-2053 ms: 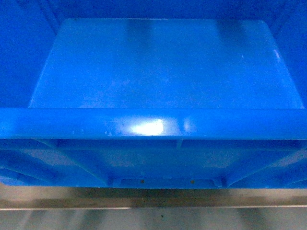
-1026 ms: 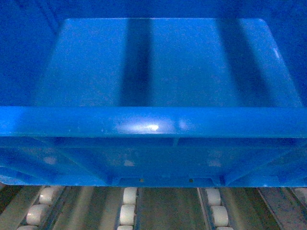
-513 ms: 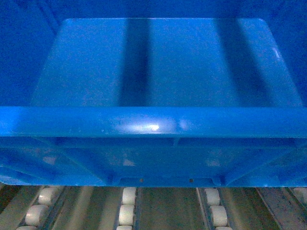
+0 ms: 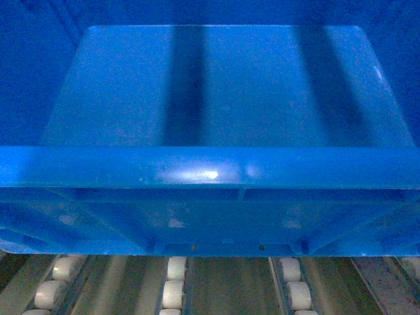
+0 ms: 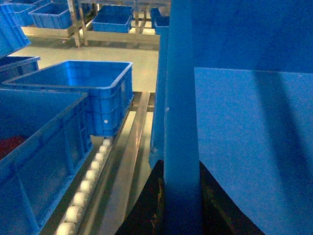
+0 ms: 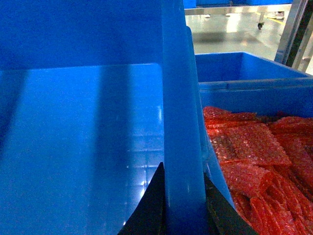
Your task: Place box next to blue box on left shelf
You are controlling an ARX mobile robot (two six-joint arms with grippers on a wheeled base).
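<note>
Blue plastic crate [image 4: 216,98], large, rectangular, thick flat rim, diagonally ribbed outer wall, glossy floor, nothing inside; it fills my head view, its near wall just above the white rollers [image 4: 176,289] of the shelf's roller lanes, and I cannot tell whether its base rests on them yet. Left tool [image 5: 182,196]: dark jaws straddle the crate's left side wall from above, one inside and one outside, closed onto the rim. Right tool [image 6: 183,200]: same arrangement on the crate's right side wall, jaws pinching the rim. Neighbouring blue box [image 5: 83,93], open and unfilled, sits on the roller lane [image 5: 88,181] to the left, near my crate but apart from it, a metal rail showing between them; another blue bin [image 5: 34,152] stands nearer the left wrist camera on that lane. On the right, just beside the crate wall, a blue bin of red bubble-wrap pouches [image 6: 254,161]. Handling, in my judgement: stiff, holds its shape, light for its size while unloaded, but bulky and slick-surfaced, so a one-sided grip would let it swing; the two opposed rim holds I have are the sound places to take it, and rollers beneath may let it creep once released.
</note>
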